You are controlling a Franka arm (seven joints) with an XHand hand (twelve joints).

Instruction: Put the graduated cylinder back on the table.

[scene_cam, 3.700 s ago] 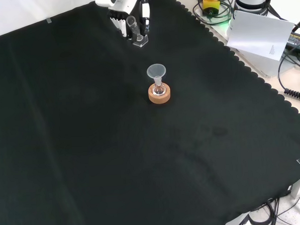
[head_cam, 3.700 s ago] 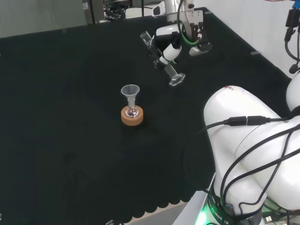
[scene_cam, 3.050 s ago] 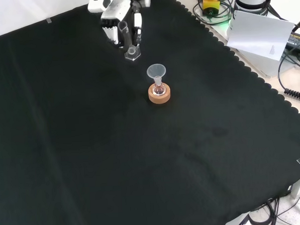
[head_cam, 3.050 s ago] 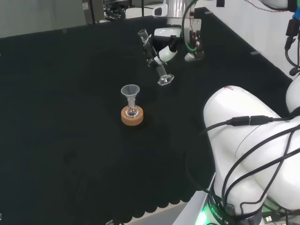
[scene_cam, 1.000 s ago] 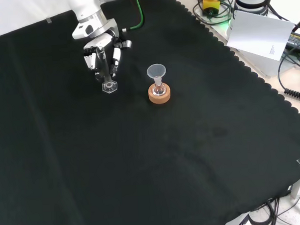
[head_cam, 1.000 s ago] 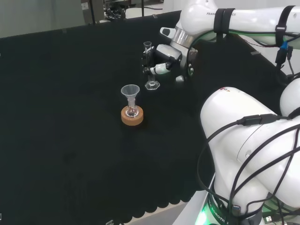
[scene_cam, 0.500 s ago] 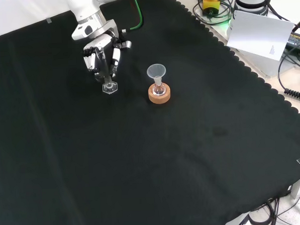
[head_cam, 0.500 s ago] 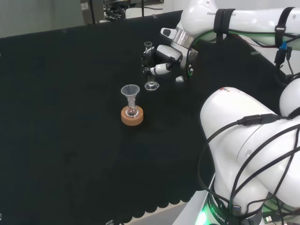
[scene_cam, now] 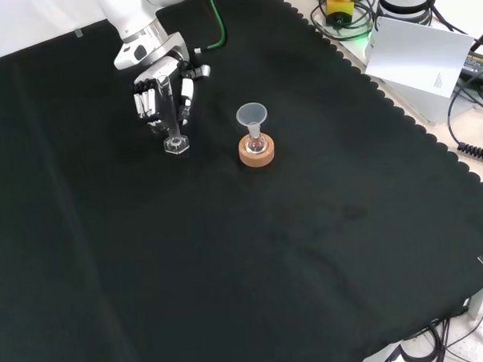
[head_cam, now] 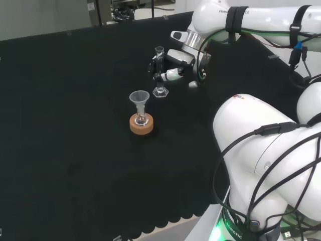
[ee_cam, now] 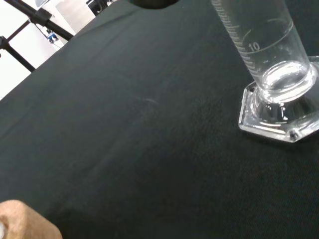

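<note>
Wrist view: graduated cylinder (ee_cam: 279, 104) hexagonal base

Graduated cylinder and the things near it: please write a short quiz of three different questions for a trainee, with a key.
1. True or false: the graduated cylinder stands upright with its hexagonal foot on the black cloth.
2. What sits in the mouth of the small flask on the cork ring?
A. a funnel
B. a stopper
C. a spoon
3. Fill in: in the front view, the robot hand is to the ____ of the cork ring.

Key
1. True.
2. A, the funnel.
3. Left.
</note>
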